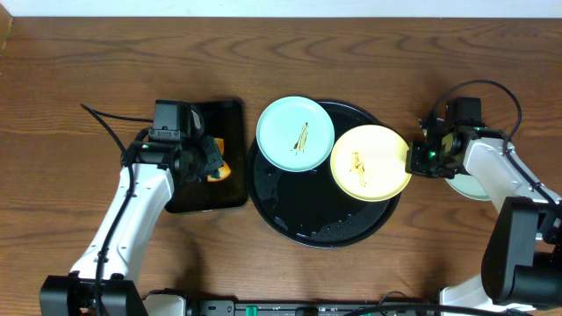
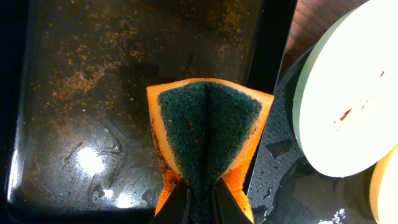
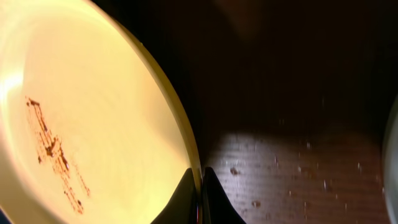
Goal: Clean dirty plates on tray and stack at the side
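— Where is the yellow plate (image 1: 370,162)?
— Over the right rim of the round black tray (image 1: 320,230), with brown streaks on its face. The right end effector (image 1: 413,159) is closed tight on the plate's right edge.
— And the other plates?
— A streaked mint-green plate (image 1: 295,133) rests at the tray's far-left rim. A second mint-green plate (image 1: 464,187) sits on the table (image 1: 88,70) toward the right edge, partly under the right arm.
— The left end effector (image 2: 199,202)?
— Clamped on a folded orange-and-green sponge (image 2: 205,124) over the rectangular black tray (image 2: 81,93), left of the round tray.
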Motion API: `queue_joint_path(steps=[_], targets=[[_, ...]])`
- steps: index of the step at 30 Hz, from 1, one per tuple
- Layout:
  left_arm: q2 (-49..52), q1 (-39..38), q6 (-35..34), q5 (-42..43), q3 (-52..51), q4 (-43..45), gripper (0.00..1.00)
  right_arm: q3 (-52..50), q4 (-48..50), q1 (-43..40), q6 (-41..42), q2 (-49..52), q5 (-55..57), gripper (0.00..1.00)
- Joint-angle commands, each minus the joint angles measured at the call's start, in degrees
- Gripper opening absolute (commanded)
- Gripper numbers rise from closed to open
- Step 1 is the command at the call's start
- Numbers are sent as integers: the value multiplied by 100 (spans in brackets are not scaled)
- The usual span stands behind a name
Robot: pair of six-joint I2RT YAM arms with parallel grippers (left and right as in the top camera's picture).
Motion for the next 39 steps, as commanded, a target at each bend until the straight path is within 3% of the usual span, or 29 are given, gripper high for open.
queue_joint_path(steps=[1,12,16,26,39], targets=[[0,-9,20,409,22,7,8,-42,-133,39,188,-188,166,1],[0,-1386,223,673,22,409,8,-70,-800,828,695,-461,170,1],[0,-2153,-297,669,22,734,8,-162,-844,1309,1067,-461,173,1],[107,-3139,-1084,645,22,1172,8,-280,-769,1950,1493,-459,356,1],[1453,-3960,-1646,1193,22,1917,8,-280,-785,2063,1589,-459,444,1]])
